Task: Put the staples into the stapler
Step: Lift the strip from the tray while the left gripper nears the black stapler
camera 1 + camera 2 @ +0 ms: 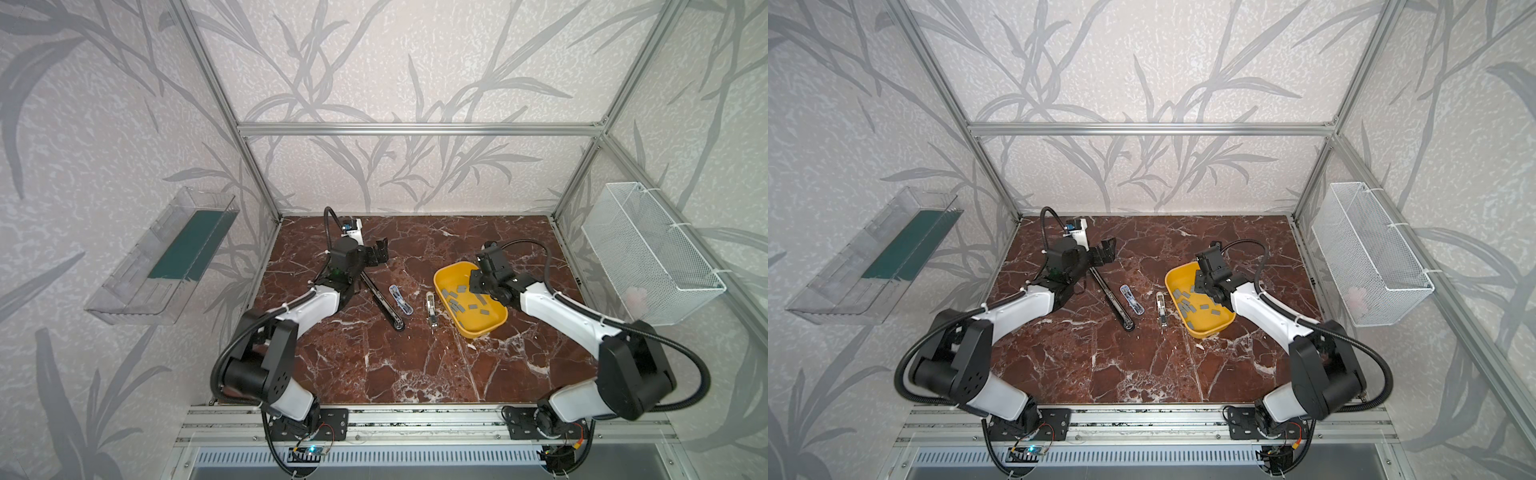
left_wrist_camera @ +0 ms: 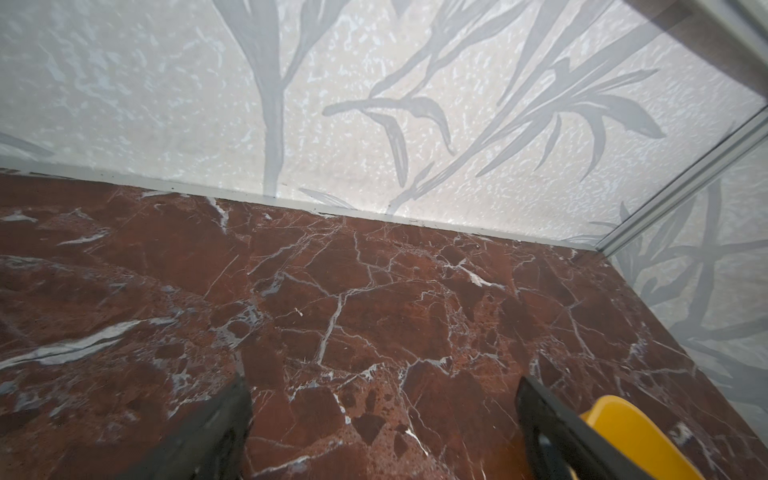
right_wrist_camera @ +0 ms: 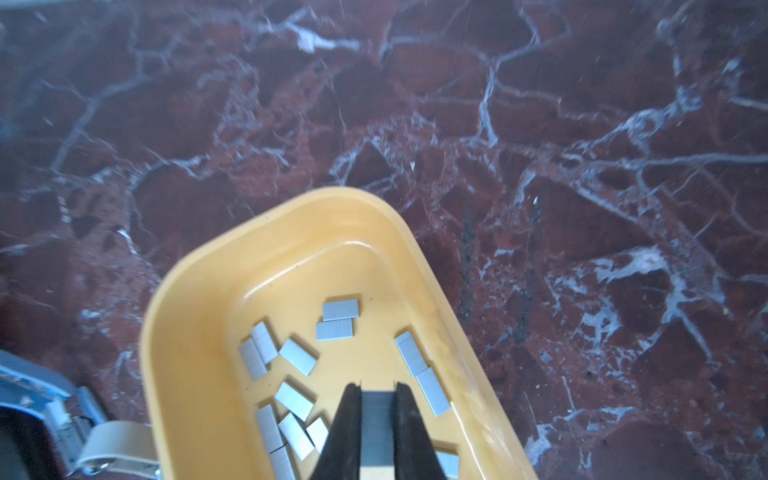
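right of centre in both top views, your right gripper [image 3: 377, 388] is clenched on one grey strip [image 3: 377, 419] of the staples [image 3: 340, 309] above the yellow tray [image 1: 486, 326]; the rest lie loose in it. left of it lie a silver stapler [image 1: 431, 309], a clear stapler [image 1: 401, 300] and a long black stapler [image 1: 384, 303]. further up, your left gripper [image 1: 381, 249] hangs wide open, empty. at right a wire basket [image 1: 652, 253] holds something pale and blurred; at left a clear bin [image 1: 137, 286] holds a green slab [image 1: 185, 245].

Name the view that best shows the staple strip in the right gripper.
Right wrist view: the staple strip shows close up between the fingers of the right gripper. Both top views hide it behind the gripper; the left wrist view misses it.
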`<state>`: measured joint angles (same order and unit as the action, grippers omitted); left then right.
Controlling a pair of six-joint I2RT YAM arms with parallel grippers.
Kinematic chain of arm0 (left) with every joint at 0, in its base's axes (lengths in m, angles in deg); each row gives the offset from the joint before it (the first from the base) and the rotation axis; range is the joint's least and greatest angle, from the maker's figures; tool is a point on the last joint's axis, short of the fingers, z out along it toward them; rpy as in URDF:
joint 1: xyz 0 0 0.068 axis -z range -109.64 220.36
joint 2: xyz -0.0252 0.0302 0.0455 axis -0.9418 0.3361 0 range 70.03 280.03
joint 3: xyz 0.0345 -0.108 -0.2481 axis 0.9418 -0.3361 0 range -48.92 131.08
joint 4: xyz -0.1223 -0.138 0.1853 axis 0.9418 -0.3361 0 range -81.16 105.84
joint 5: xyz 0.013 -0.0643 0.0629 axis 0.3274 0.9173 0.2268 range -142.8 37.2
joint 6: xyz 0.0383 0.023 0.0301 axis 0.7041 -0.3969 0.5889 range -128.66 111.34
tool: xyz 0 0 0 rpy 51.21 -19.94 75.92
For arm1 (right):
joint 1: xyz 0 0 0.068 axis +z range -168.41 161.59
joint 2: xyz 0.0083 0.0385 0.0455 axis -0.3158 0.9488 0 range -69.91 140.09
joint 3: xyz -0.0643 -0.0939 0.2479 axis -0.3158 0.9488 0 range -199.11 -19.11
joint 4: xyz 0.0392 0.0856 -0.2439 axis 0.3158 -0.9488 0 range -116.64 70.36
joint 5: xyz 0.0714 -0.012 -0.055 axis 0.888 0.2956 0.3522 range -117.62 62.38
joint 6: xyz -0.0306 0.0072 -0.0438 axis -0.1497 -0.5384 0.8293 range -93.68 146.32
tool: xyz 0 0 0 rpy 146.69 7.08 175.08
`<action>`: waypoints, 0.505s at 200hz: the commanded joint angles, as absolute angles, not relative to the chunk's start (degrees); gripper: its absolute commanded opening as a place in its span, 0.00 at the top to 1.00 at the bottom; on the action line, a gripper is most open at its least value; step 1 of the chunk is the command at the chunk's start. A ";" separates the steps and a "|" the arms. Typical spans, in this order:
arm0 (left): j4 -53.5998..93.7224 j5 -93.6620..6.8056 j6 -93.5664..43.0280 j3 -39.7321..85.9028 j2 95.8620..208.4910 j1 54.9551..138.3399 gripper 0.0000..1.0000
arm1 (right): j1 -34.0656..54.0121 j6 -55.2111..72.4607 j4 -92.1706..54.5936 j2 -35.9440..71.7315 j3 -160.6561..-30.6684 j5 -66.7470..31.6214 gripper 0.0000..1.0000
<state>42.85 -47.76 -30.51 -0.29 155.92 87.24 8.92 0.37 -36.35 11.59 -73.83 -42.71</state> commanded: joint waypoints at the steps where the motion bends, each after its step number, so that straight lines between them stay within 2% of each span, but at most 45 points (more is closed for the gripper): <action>1: 39.79 -37.87 -32.71 -3.62 150.97 86.66 0.01 | 13.74 1.98 -35.84 6.95 -71.31 -43.24 0.88; 34: 45.81 -31.77 -34.90 -11.46 145.98 86.75 0.01 | 28.00 0.14 -37.12 3.23 -69.53 -48.81 0.88; 60: 37.88 -29.57 -29.89 -12.89 143.38 86.71 0.01 | 38.08 -2.90 -36.22 3.92 -67.85 -52.43 0.88; 78: 35.88 -28.89 -27.82 -15.26 142.08 86.71 0.01 | 41.85 -4.92 -35.27 6.02 -67.04 -53.03 0.88; 101: 33.97 -25.77 -26.27 -18.36 139.52 86.79 0.01 | 42.33 -7.76 -32.35 9.01 -65.76 -52.92 0.89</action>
<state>37.71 -30.14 -29.53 -15.81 142.61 86.78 41.80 -3.46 -35.43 6.28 -67.47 -50.03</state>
